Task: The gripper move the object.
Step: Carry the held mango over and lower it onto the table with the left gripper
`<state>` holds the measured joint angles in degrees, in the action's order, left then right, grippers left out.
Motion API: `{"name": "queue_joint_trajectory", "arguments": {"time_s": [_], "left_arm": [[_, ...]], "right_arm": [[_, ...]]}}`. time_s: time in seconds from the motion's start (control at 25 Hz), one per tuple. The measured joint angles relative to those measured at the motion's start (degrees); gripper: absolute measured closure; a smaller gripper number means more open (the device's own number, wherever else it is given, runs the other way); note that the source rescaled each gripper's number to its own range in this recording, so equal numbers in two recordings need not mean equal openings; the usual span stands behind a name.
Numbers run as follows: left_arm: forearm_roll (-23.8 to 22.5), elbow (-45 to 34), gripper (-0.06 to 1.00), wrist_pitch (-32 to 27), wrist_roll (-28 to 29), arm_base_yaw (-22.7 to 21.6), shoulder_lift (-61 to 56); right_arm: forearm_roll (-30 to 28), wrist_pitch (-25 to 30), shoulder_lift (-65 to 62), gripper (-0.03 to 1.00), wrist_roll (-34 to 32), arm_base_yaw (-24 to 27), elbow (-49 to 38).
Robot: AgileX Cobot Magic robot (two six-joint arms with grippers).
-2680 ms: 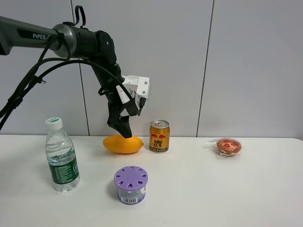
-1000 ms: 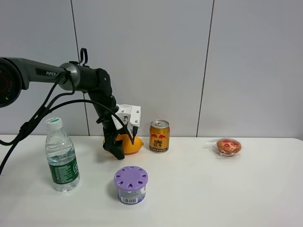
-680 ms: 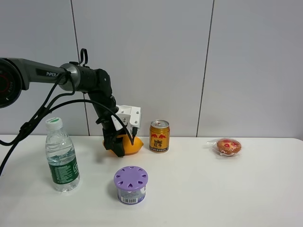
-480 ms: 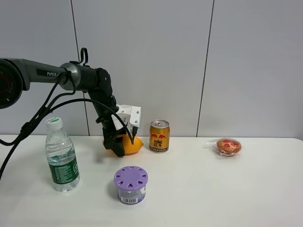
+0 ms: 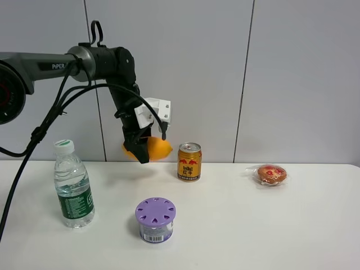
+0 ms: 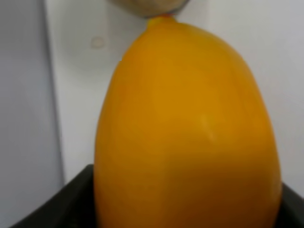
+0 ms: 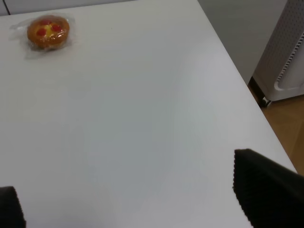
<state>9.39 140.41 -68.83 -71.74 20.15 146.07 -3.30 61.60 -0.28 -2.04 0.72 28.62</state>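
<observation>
The orange-yellow mango [image 5: 157,148] hangs in the air just left of the gold can, above the table's back edge. My left gripper [image 5: 142,151], a black claw with a white wrist block on the dark PiPER arm, is shut on it. In the left wrist view the mango [image 6: 185,128] fills the frame, with black fingers [image 6: 61,202] on both sides of it. My right gripper [image 7: 123,190] is open and empty over bare table near the right end; it is out of the exterior view.
A gold can [image 5: 189,162] stands on the white table [image 5: 253,225] right of the mango. A water bottle [image 5: 73,185] stands at the left and a purple-lidded jar [image 5: 155,219] in front. A wrapped bun [image 5: 271,174] lies at the back right, also in the right wrist view [image 7: 47,31]. The table's edge [image 7: 247,90] is near.
My left gripper came down over the mango on the table, shut on it, and has lifted it off the surface. Nothing else has moved.
</observation>
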Motion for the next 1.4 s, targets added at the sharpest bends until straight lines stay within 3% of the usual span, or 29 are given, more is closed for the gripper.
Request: {"name": "queue_joint_trajectory", "arguments": {"time_s": [0.12,0.32,0.44,0.56,0.72,0.92,1.12,1.4], "left_arm": [[-1.85,0.00,0.94,-0.05,0.77,-0.05,-2.75],[-1.21,0.00,0.94,-0.15,2.75,0.12,-9.02],[-0.89,0.00,0.94,-0.27,9.31,0.88,-13.54],[-0.69,0.00,0.94,-0.31,22.05,2.39,-18.86],[-1.20,0.02,0.94,-0.45,43.66,5.73,-25.42],[-5.52,0.13,0.94,-1.20,65.69,11.95,-29.46],[-9.99,0.13,0.94,-1.56,79.47,19.45,-28.84],[-10.60,0.13,0.94,-1.56,98.00,27.72,-22.14]], "right_arm": [[0.00,0.00,0.00,-0.03,0.00,0.00,0.00],[0.00,0.00,0.00,-0.03,0.00,0.00,0.00],[0.00,0.00,0.00,-0.03,0.00,0.00,0.00],[0.00,0.00,0.00,-0.03,0.00,0.00,0.00],[0.00,0.00,0.00,-0.03,0.00,0.00,0.00],[0.00,0.00,0.00,-0.03,0.00,0.00,0.00],[0.00,0.00,0.00,-0.03,0.00,0.00,0.00],[0.00,0.00,0.00,-0.03,0.00,0.00,0.00]]}}
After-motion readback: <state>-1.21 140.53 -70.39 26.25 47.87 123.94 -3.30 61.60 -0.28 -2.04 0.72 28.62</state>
